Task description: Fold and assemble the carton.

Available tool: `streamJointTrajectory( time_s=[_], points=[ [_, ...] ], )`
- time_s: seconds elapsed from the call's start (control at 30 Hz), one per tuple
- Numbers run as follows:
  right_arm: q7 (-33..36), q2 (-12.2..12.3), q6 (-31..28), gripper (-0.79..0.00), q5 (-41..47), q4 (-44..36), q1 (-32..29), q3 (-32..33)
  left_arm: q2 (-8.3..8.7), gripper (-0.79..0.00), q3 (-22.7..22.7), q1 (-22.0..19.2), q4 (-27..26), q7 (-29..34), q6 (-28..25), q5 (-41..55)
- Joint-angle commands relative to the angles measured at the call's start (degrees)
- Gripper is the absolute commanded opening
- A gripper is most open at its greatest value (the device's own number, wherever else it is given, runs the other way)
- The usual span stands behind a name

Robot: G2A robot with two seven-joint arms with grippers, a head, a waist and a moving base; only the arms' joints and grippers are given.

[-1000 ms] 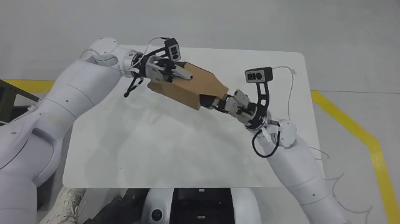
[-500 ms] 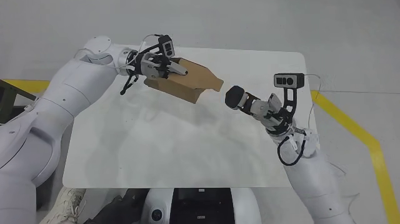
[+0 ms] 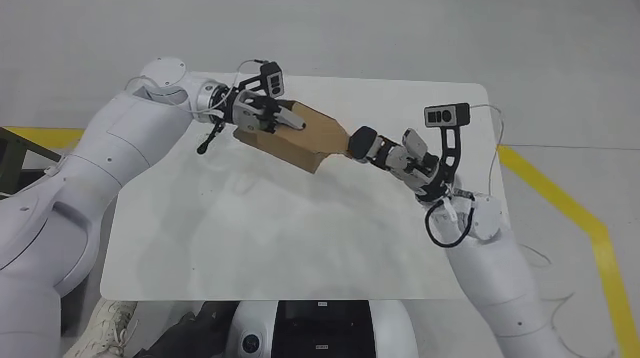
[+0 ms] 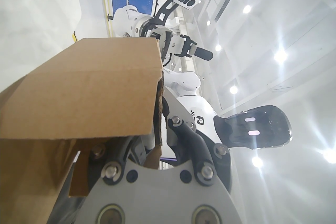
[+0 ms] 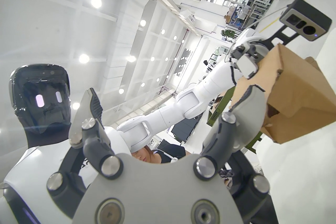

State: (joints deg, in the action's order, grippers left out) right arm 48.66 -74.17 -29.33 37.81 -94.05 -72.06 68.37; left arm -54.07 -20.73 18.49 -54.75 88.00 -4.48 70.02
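Note:
A brown carton is held tilted above the white table. My left gripper is shut on the carton's left end, one finger outside its wall and the other inside. In the left wrist view a folded panel of the carton hides most of the fingers. My right gripper stands open at the carton's right end. In the right wrist view one of its fingers lies against the carton's torn-edged corner and the other finger is in free air.
The table's right edge runs close behind my right arm. A yellow floor line passes to the right of the table. The near half of the tabletop is bare white surface.
My right gripper pulled back to the right away from the carton, then returned to its right end. The flap that stuck out there half a second ago still sticks out.

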Motion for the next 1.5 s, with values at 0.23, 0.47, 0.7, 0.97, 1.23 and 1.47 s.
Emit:
streamJointTrajectory(
  time_s=[0.23,0.47,0.7,0.97,1.23,1.47],
  points=[
    [-2.1,-0.5,2.0,0.0,-2.6,1.8,1.4,-2.9,0.24,-0.785,0.0,0.1,-1.4,0.0,0.4,1.9],
    [-2.8,-0.8,1.9,0.0,-3.5,2.5,2.3,-4.6,0.59,-0.785,0.1,0.2,-1.7,0.0,0.4,2.6],
    [-1.9,-0.8,1.7,0.0,-3.2,1.6,1.8,-4.5,0.84,-0.785,0.3,0.3,-1.7,0.0,0.5,3.0],
    [-0.6,-0.8,3.5,0.0,-2.1,1.6,2.2,-5.1,0.9,-0.785,0.7,0.2,-2.3,0.0,0.8,3.5],
    [-0.6,-1.2,4.1,0.0,-2.2,2.5,3.6,-6.8,1.06,-0.785,1.1,0.0,-3.0,0.0,1.0,3.6],
    [-0.5,-1.4,3.5,0.0,-2.2,2.9,4.2,-7.4,1.19,-0.785,1.6,0.0,-3.4,0.0,1.4,3.9]
  ],
)
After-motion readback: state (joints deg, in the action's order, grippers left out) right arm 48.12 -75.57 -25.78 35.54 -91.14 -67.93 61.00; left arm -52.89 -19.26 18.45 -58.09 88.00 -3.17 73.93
